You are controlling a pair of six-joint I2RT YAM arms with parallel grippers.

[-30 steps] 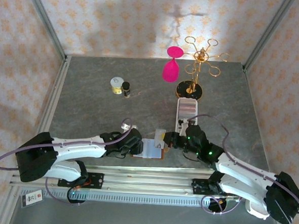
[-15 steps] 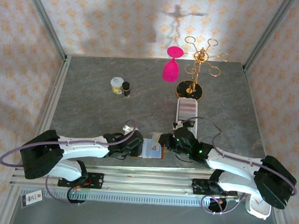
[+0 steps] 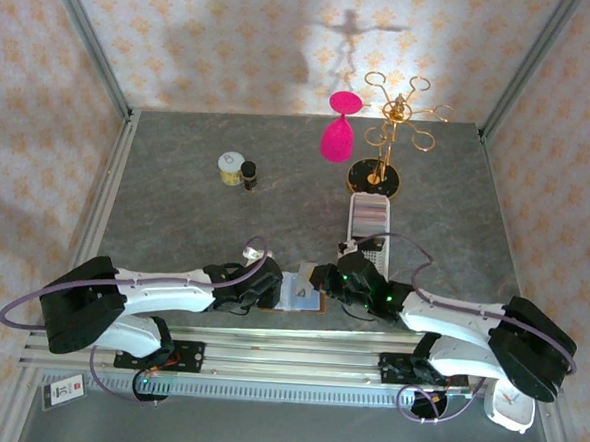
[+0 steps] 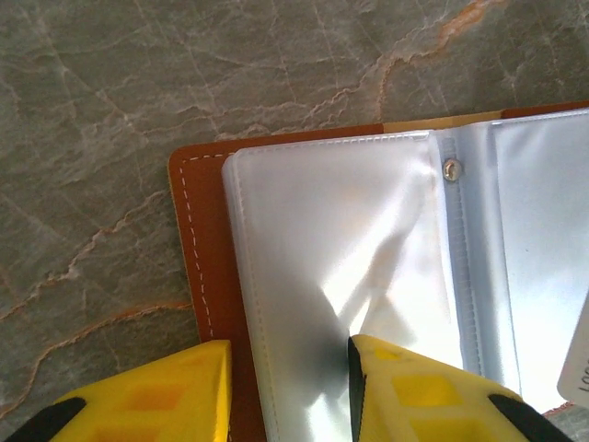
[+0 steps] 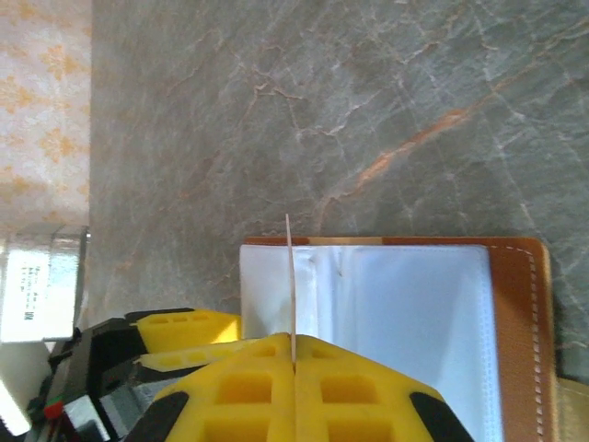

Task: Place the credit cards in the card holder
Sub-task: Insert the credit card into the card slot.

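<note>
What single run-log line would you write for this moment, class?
left tool: open, astride card holder edge | right tool: shut on credit card, edge-on over clear sleeves

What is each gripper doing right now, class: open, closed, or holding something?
Left gripper: open, fingers apart over the edge of the reddish-brown leather card holder.
Right gripper: closed on a thin pale plastic credit card, seen edge-on.

Brown leather card holder (image 4: pixel 197 276), glossy plastic sleeves (image 4: pixel 331 239), stone-look table (image 4: pixel 138 92).
</note>
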